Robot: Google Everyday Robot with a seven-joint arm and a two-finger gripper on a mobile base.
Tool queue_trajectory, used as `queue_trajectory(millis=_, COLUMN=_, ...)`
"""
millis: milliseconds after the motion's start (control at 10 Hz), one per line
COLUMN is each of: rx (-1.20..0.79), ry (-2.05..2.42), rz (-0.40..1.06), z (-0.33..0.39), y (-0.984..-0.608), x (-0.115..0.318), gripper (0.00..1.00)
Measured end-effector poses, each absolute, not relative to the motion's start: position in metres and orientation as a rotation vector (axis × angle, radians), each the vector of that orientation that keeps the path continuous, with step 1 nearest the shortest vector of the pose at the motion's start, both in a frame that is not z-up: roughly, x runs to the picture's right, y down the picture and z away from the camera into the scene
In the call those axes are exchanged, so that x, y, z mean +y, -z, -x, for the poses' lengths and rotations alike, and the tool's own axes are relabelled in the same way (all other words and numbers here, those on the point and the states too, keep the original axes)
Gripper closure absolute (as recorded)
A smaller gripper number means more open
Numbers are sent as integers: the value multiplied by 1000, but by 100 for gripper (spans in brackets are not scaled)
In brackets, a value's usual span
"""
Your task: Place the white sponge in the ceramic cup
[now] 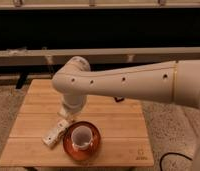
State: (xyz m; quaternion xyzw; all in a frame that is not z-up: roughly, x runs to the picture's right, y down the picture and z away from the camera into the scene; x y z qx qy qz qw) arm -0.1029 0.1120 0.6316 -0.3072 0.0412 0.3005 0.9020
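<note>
The ceramic cup [82, 136] is small, white and upright, standing in the middle of a glossy brown-orange saucer [68, 146] near the table's front. Just left of the saucer, a small squarish off-white pad, the white sponge [63, 123], shows against the upper end of a longer white block [51, 137]. My gripper [68, 111] points down from the white wrist, holding the sponge and behind-left of the cup. The fingertips show below the wrist, closed on the sponge.
Everything sits on a low wooden table [118, 127]. A small dark object [119, 99] lies at the back, partly behind my forearm. My thick white arm [143, 82] spans from the right over the table. A dark wall and ledge run behind; gravel floor surrounds.
</note>
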Motion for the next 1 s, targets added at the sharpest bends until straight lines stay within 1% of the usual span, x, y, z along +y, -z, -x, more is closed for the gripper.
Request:
queue_trajectory(millis=600, rx=138, ry=-697, rz=629, z=62, y=-589, x=142, gripper=94)
queue_trajectory(millis=900, rx=150, ry=-733, rz=632, z=54, y=-580, x=153, gripper=94)
queue_trajectory(millis=1000, rx=147, ry=-740, rz=633, z=53, y=-579, x=153, gripper=92)
